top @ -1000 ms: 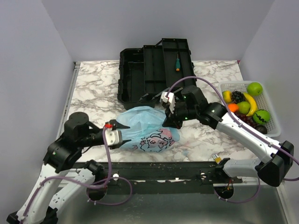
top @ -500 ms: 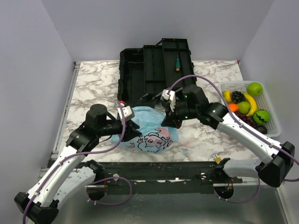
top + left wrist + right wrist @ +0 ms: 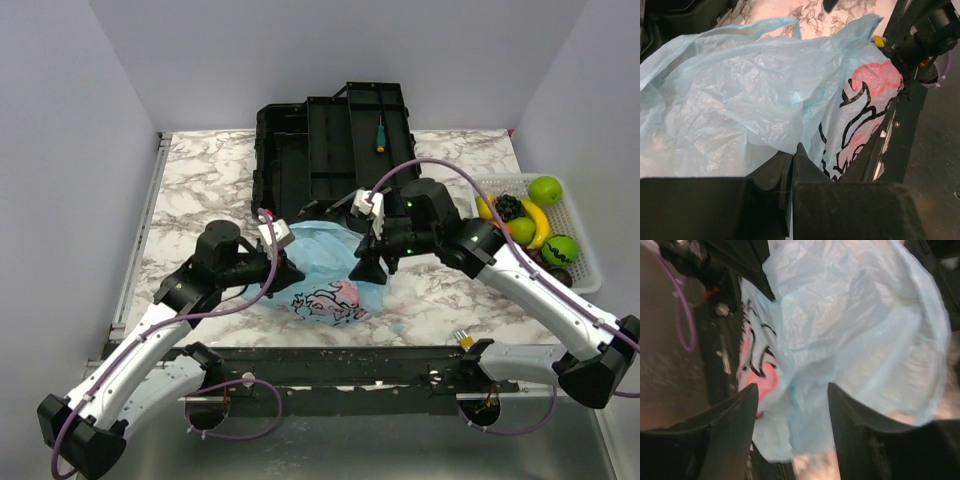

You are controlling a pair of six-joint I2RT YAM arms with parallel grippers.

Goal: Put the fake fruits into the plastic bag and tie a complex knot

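Left gripper [image 3: 289,269] has advanced, pinching the plastic bag [image 3: 326,248] edge.

The left hand [image 3: 289,268] has swung in against the plastic bag [image 3: 322,252].

My bench [image 3: 200,190] is a white slab veined in a grey marble pattern. Directly on it, towards the far edge, lies an open black plastic toolbox [image 3: 300,160]. Nearer to me, about the middle, rests a thin crinkly light-blue plastic bag [image 3: 320,258] with a pink and dark cartoon print. A white mesh basket [image 3: 500,182] sits at the right edge
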